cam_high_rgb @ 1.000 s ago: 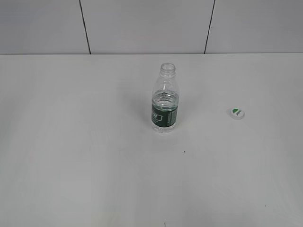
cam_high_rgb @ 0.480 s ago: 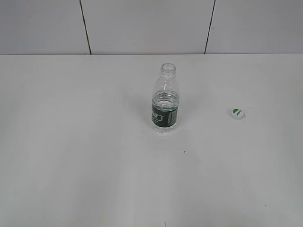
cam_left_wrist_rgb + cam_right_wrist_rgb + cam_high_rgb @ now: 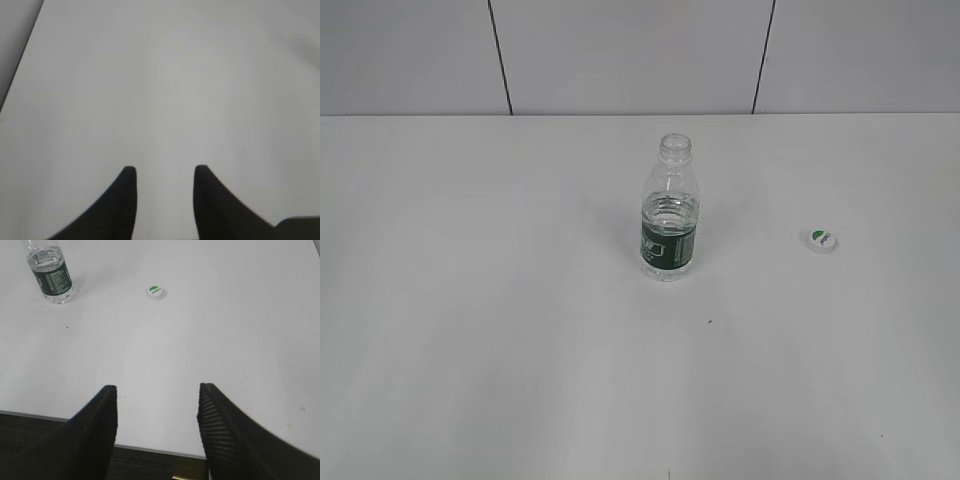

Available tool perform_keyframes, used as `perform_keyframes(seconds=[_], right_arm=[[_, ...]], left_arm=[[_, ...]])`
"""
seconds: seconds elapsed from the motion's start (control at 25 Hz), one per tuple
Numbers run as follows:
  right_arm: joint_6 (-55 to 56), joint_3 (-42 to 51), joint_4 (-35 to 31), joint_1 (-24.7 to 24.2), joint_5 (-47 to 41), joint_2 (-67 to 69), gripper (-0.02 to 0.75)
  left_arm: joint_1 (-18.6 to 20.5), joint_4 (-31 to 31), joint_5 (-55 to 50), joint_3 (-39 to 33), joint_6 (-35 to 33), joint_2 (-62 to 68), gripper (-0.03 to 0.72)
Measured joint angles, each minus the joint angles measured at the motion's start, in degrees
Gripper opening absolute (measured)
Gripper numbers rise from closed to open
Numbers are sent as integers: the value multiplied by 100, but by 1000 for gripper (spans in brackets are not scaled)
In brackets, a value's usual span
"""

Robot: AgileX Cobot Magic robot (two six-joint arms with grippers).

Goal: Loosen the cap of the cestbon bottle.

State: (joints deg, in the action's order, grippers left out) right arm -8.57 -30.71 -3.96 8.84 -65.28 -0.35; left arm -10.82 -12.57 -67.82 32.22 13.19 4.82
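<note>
two grippers: left gripper point(image 3: 162, 172) and right gripper point(image 3: 157, 390) both gape, holding nothing
cestbon bottle point(image 3: 669, 215): label print unreadable
cap point(image 3: 822, 240): off, green mark illegible

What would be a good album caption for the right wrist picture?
Open right pincer hovers over the table's near edge, far from the uncapped bottle and its cap.

The desk point(image 3: 470, 350) is white and plain, and it fills most of the exterior view. Behind it stands a pale wall point(image 3: 620, 55), which two thin dark seams point(image 3: 500, 55) divide into panels. Some very small dark specks point(image 3: 710, 321) lie on the desk surface. In the right wrist view, the near edge of the desk passes under the gripper, and below this edge a dark floor point(image 3: 30, 440) is visible.
</note>
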Motion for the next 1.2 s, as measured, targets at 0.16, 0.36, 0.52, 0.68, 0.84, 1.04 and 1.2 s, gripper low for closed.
perform_keyframes(seconds=[0.16, 0.36, 0.52, 0.68, 0.84, 1.04, 1.2], right_arm=[[5, 120, 12, 0, 166, 0, 403], [16, 120, 11, 0, 200, 0, 403], [21, 120, 11, 0, 212, 0, 403], [21, 120, 11, 0, 229, 0, 403], [21, 120, 23, 0, 246, 0, 403], [26, 120, 184, -68, 246, 0, 403], [33, 120, 246, -379, 252, 0, 403]], left_arm=[[0, -12, 475, -192, -39, 0, 242], [0, 274, 603, -226, -337, 0, 242], [0, 574, 605, -226, -405, 0, 242], [0, 669, 617, -226, -405, 0, 242], [0, 676, 624, -226, -405, 0, 242], [0, 653, 631, -226, -405, 0, 242], [0, 634, 631, -226, -406, 0, 242]])
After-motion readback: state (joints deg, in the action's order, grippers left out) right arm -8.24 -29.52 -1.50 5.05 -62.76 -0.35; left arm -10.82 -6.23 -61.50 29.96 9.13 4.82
